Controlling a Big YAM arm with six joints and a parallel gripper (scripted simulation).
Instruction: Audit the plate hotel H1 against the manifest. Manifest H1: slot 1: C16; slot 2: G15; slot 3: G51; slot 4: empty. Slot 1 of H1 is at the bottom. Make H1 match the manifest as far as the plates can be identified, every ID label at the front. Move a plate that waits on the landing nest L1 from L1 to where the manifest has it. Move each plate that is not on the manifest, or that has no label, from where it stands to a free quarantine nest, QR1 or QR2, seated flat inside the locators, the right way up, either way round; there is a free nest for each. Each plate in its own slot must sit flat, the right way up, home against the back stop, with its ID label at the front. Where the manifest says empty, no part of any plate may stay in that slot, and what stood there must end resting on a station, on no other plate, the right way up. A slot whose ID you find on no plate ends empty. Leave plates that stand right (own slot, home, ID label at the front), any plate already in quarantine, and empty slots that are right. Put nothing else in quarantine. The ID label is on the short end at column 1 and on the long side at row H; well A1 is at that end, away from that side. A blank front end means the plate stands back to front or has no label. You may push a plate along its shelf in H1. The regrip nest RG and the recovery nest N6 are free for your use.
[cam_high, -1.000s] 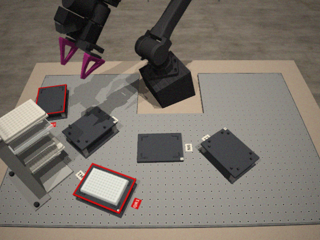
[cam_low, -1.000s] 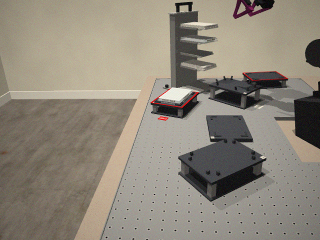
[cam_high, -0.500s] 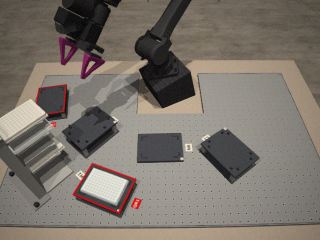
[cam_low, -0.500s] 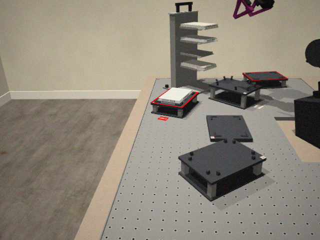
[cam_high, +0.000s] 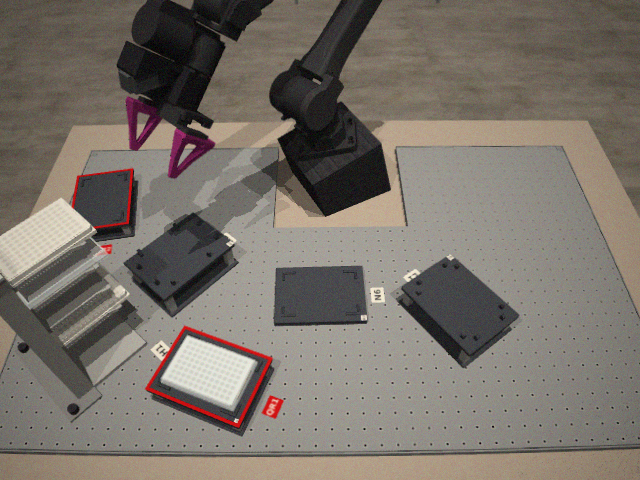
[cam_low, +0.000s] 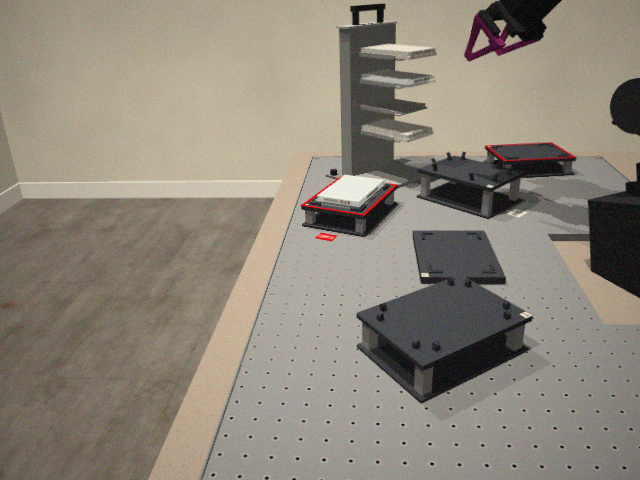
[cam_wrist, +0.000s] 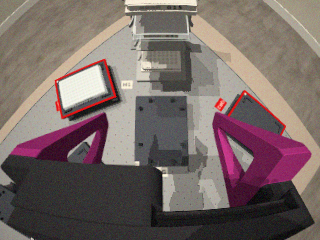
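H1 hotel (cam_high: 38, 330), 9 o'clock: plate in top slot (cam_high: 43, 242) against manifest, unmoved. QR1 nest (cam_high: 155, 384), 7 o'clock: plate (cam_high: 209, 369) seated. QR2 nest (cam_high: 103, 198) free. Gripper (cam_high: 165, 144), 11 o'clock: fingers apart, holding nothing.

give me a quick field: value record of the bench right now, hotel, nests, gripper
gripper: magenta-fingered parallel gripper, open, holding nothing, raised above the bench
hotel: grey four-shelf plate hotel; plates on top, second and bottom shelves, third shelf bare
red nest with plate: red-framed quarantine nest holding a white well plate
red nest free: second red-framed nest, no plate
flat nest: dark flat N6 nest, no plate
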